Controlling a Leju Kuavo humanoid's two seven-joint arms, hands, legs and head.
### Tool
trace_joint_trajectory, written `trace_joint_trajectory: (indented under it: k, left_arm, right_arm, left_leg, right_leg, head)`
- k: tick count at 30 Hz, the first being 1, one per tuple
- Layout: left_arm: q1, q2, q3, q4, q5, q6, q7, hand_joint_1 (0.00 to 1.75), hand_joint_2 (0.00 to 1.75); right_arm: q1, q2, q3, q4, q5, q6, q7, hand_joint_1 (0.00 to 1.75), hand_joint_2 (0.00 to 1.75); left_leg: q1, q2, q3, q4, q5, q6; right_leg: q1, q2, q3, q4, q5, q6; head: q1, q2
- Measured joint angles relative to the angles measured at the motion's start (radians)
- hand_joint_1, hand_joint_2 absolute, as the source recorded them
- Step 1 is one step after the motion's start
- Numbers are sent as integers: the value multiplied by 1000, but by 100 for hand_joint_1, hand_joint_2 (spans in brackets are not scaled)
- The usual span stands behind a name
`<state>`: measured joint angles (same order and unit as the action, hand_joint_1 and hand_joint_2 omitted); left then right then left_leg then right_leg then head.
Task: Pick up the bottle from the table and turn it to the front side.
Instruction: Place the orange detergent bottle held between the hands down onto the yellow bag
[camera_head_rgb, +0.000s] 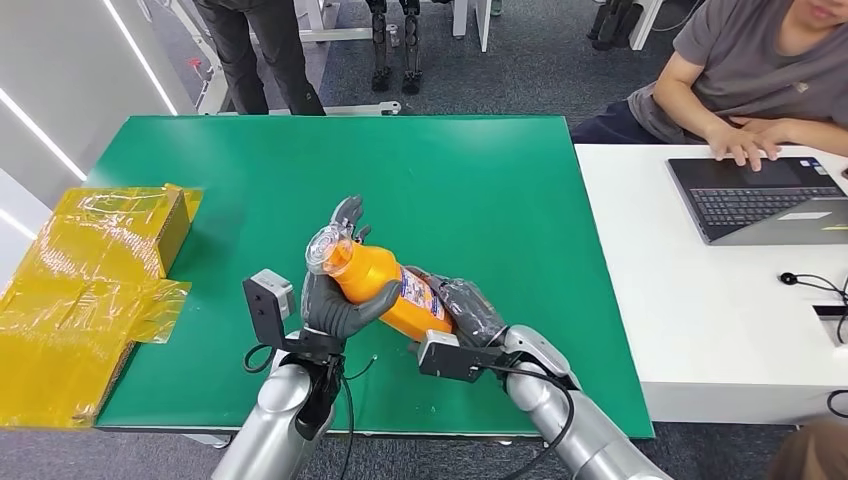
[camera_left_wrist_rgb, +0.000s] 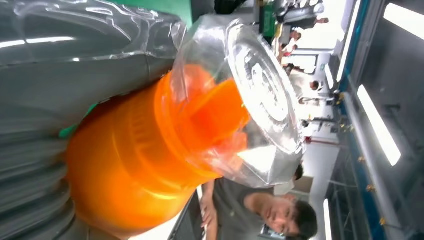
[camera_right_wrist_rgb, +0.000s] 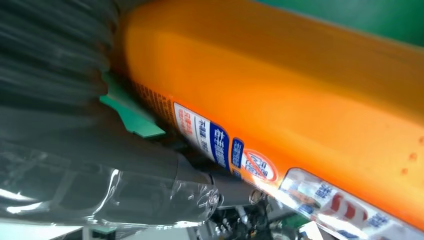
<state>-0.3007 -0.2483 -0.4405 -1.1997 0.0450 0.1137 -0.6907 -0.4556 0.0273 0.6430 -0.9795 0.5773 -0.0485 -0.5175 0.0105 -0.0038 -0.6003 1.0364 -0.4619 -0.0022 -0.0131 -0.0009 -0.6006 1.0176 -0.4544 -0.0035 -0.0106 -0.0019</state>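
Hidden parts: the lower end of the bottle is covered by the right hand in the head view, and part of the shoulder is covered by the left hand; the print on the label is blurred and cannot be read in the right wrist view.
Cut off: both silver arms run out of the head view at the near edge; the laptop is clipped at the right edge.
Bottle: orange, with a clear cap over an orange spout; it is held above the green table, tilted, cap toward the far left and base toward the near right.
Left hand: open against the shoulder and neck just below the cap, thumb across the near side, fingers seen rising behind the cap.
Right hand: wrapped around the lower body by the label; a clear film is seen over both hands in the wrist views.
Surroundings: a yellow wrapped box lies at the left edge of the table; a seated person is at the white desk on the right, hands on the laptop; 1 more person stands at the far side.
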Motion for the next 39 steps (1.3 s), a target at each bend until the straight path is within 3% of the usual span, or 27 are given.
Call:
trace_joint_trajectory:
  k: [17,21,39]
  left_arm:
    - [9,-1,24,0,-24,-17,6,5,175]
    - [28,-4,39,-7,-23,-3,-2,175,175]
    - [46,-23,51,-61,-20,16,-12,175,175]
  right_arm:
    - [-4,0,13,9,51,46,2,175,175]
    - [-13,1,20,26,93,54,14,175,175]
    - [-14,28,11,31,123,-85,0,175,175]
  left_leg:
    - [0,0,0,0,0,0]
    - [0,0,0,0,0,0]
    - [0,0,0,0,0,0]
  right_leg:
    - [0,0,0,0,0,0]
    - [0,0,0,0,0,0]
    - [0,0,0,0,0,0]
  head:
    - [0,0]
    - [0,0]
    - [0,0]
